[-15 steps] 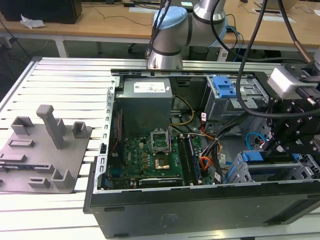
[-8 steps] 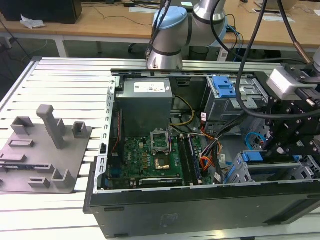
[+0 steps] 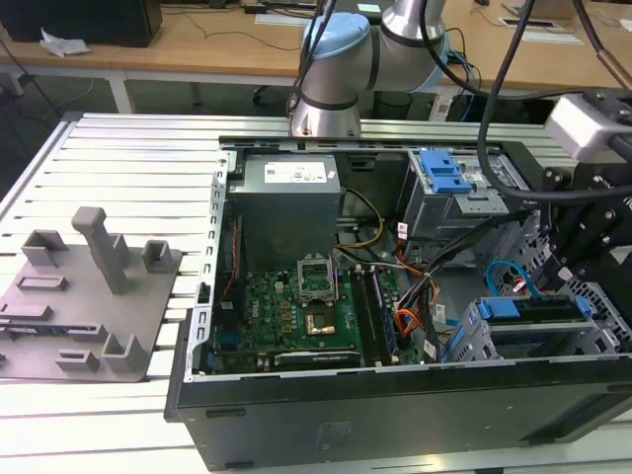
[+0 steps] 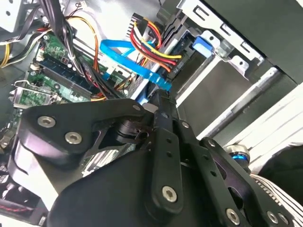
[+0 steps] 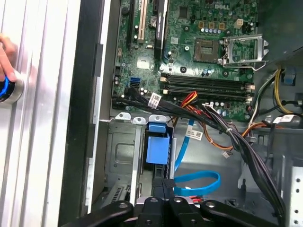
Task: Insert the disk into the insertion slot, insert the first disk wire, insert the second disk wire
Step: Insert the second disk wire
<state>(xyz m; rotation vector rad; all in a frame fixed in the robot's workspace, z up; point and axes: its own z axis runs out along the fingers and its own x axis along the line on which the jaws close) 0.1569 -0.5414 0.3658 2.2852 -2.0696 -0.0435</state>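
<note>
The disk (image 3: 528, 310) lies in its blue carrier (image 5: 157, 144) inside the insertion slot (image 3: 597, 341), a light-grey perforated bay (image 5: 120, 151) at the case's front corner. The second disk wire (image 5: 199, 182) curls in a light-blue loop (image 3: 509, 276) just behind the disk. In the second wrist view this wire (image 4: 135, 66) runs straight into my fingertips. My gripper (image 5: 163, 188) hangs over the disk's rear edge, shut on the wire's end (image 4: 158, 98); the plug is not between the fingers. I cannot tell which cable is the first disk wire; a red, yellow and orange bundle (image 4: 151, 47) runs beside the disk.
The open case holds a motherboard (image 3: 296, 306), a grey power supply (image 3: 291, 197) and a taller cage with a blue latch (image 3: 444, 173). Thick black cables (image 5: 236, 137) cross near the bay. A person's hand (image 5: 4, 61) rests on a blue-ringed button (image 5: 7, 92). A grey fixture plate (image 3: 84, 296) lies beside the case.
</note>
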